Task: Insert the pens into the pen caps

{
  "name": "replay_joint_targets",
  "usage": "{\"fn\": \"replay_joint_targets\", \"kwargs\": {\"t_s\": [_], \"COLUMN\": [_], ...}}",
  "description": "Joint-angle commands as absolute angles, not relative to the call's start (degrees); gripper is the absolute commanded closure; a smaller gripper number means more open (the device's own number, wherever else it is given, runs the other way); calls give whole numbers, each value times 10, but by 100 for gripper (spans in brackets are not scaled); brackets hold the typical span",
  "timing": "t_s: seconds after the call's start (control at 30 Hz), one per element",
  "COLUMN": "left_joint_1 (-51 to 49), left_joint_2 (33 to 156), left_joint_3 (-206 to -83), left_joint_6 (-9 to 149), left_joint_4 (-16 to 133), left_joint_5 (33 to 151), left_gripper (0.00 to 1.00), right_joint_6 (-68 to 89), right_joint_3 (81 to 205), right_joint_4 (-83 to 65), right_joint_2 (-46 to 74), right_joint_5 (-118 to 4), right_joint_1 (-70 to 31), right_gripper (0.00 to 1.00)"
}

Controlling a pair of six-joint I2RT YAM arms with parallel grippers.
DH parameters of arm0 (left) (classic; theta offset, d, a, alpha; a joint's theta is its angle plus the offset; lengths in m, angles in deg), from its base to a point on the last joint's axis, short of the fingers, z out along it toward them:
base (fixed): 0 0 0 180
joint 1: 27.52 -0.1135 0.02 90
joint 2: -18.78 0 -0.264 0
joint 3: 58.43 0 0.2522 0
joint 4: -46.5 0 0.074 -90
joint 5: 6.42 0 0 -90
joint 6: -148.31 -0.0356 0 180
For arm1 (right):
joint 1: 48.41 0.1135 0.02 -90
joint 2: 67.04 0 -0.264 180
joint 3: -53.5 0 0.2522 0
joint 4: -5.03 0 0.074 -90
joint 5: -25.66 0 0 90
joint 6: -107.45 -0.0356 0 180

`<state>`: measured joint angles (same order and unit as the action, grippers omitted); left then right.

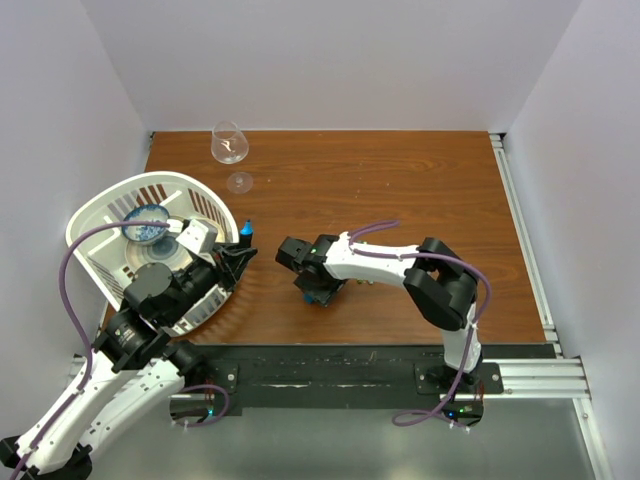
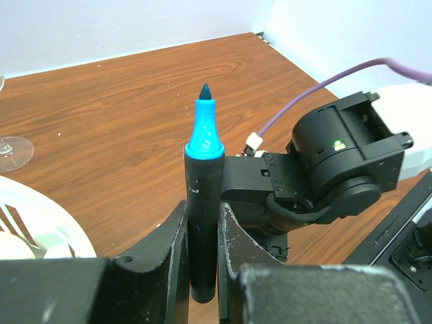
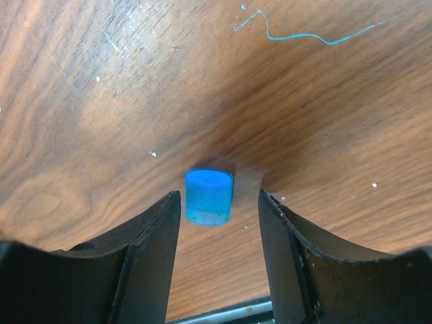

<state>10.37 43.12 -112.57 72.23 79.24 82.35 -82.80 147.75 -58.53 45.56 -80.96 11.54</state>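
My left gripper point(image 2: 204, 210) is shut on a black pen point(image 2: 204, 223) with a bright blue nib end point(image 2: 204, 131), held upright above the table; it does not look white. In the top view the left gripper point(image 1: 238, 256) sits beside the basket with the nib point(image 1: 246, 230) pointing away. My right gripper point(image 3: 219, 200) is open, pointing down at the table, with a stubby blue pen cap point(image 3: 209, 196) standing between its fingers, nearer the left one and touching neither. In the top view the right gripper point(image 1: 320, 292) is at the table's middle. No green caps show clearly.
A white basket point(image 1: 100, 205) with a blue bowl point(image 1: 147, 222) and plates stands at the left. A wine glass point(image 1: 230, 145) stands near the back edge. A blue ink scribble point(image 3: 304, 34) marks the wood. The right arm's wrist point(image 2: 337, 169) is close behind the pen.
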Motion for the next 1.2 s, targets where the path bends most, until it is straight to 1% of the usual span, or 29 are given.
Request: {"fn": "replay_joint_targets", "kwargs": {"t_s": [0.0,0.13,0.33,0.43,0.53,0.57,0.67,0.7,0.73,0.77,0.8,0.83,0.87,0.93,1.0,1.03,1.17], "left_joint_1": [101,100,101,101,101,101,101,101,101,101,101,101,101,101,101,101,101], "left_joint_2": [429,429,424,423,422,422,423,424,426,428,429,432,436,445,453,461,469], "left_joint_3": [-1123,-1122,-1122,-1122,-1122,-1122,-1121,-1121,-1121,-1121,-1122,-1123,-1124,-1125,-1129,-1129,-1118], "left_joint_6": [713,713,713,713,713,713,717,718,722,723,726,729,732,741,754,767,808], "left_joint_4": [774,774,773,772,771,772,772,772,771,772,770,770,770,770,771,771,763], "left_joint_5": [831,833,833,832,833,833,833,832,832,845,848,849,852,863,882,890,928], "left_gripper": [100,100,100,100,100,100,100,100,100,100,100,100,100,100,100,100,100], "right_joint_6": [-860,-871,-878,-878,-871,-865,-838,-827,-813,-781,-764,-744,-689,-644,-582,-567,-499], "right_joint_3": [1502,1502,1503,1502,1500,1498,1488,1482,1479,1474,1462,1451,1439,1393,1348,1335,1298], "right_joint_4": [-604,-604,-607,-613,-615,-613,-603,-595,-589,-585,-573,-558,-537,-473,-404,-390,-359], "right_joint_2": [470,476,491,498,500,499,496,492,490,485,471,462,448,402,370,339,282], "right_joint_5": [-832,-830,-824,-824,-837,-843,-849,-860,-868,-875,-887,-890,-891,-892,-892,-890,-897], "right_joint_1": [113,113,112,114,113,113,112,112,112,112,110,108,107,104,104,104,103], "right_gripper": [47,48,53,53,59,64,74,80,83,86,93,95,97,100,100,100,100]}}
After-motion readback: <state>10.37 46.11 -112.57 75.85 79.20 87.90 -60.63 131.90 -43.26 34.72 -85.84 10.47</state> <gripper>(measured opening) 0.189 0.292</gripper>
